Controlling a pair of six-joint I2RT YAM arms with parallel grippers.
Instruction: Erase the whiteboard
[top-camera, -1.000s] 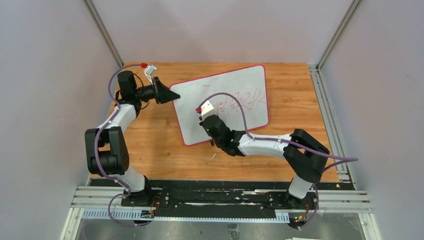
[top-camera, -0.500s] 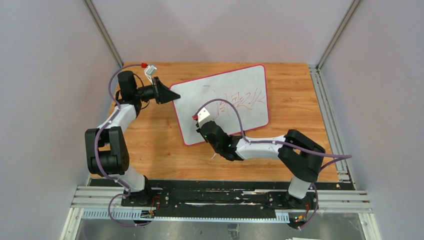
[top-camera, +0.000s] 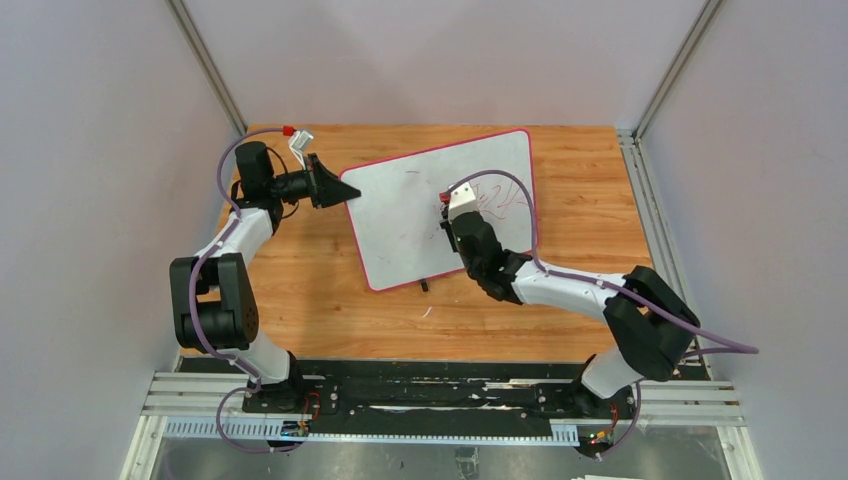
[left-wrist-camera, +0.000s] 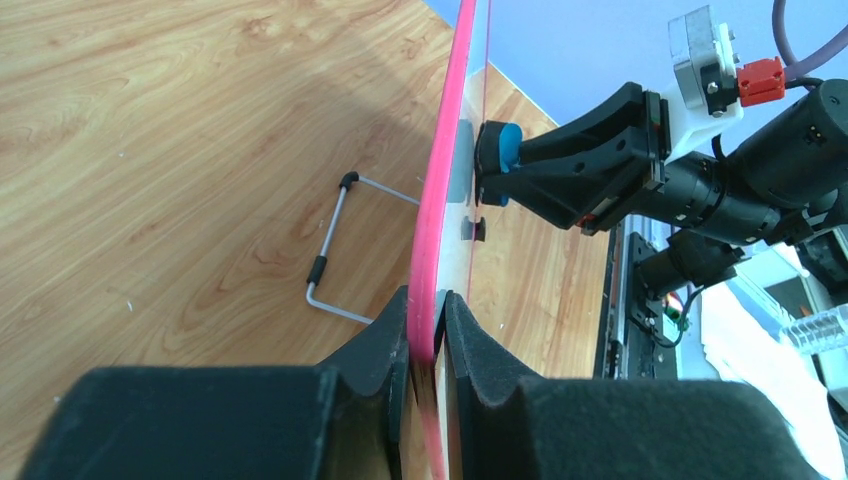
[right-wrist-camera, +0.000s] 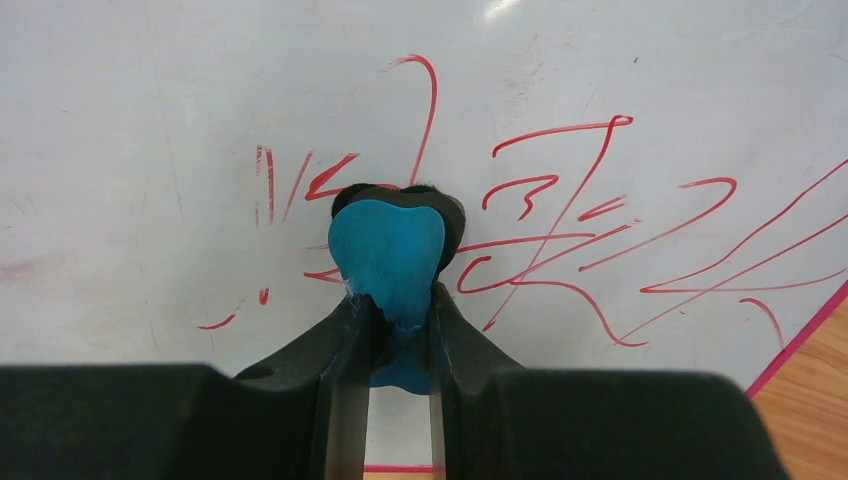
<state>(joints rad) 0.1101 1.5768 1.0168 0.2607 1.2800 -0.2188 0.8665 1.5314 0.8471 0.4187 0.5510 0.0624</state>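
The large white rectangular whiteboard with the thin pink-red rim (top-camera: 440, 205) stands tilted on the wooden table (top-camera: 300, 280), toward the far middle, and red scribbles (right-wrist-camera: 560, 240) remain across its right part. Your left gripper (left-wrist-camera: 427, 330) is clamped on the board's rim at its 9 o'clock edge, steadying it. Your right gripper (right-wrist-camera: 392, 315) is closed on the small blue bow-shaped eraser (right-wrist-camera: 388, 255), whose dark felt face is pressed to the board.

To do this stroke well, keep the felt flat on the surface and sweep toward 3 o'clock, where most of the red ink lies, then return for the short marks at 9 o'clock of the eraser. Push lightly: I judge the board could rock or slide if you lean hard, so keep the left clamp firm while the right arm wipes.

The right wrist view alone shows how much ink is left and exactly where the eraser sits among the strokes; from the top camera the right arm covers part of the writing. The left wrist view alone shows the board edge-on, with the eraser (left-wrist-camera: 497, 160) touching its face and a thin wire stand with black tips (left-wrist-camera: 335, 250) on the table behind it. The top camera alone shows both arms and the board's place on the table.
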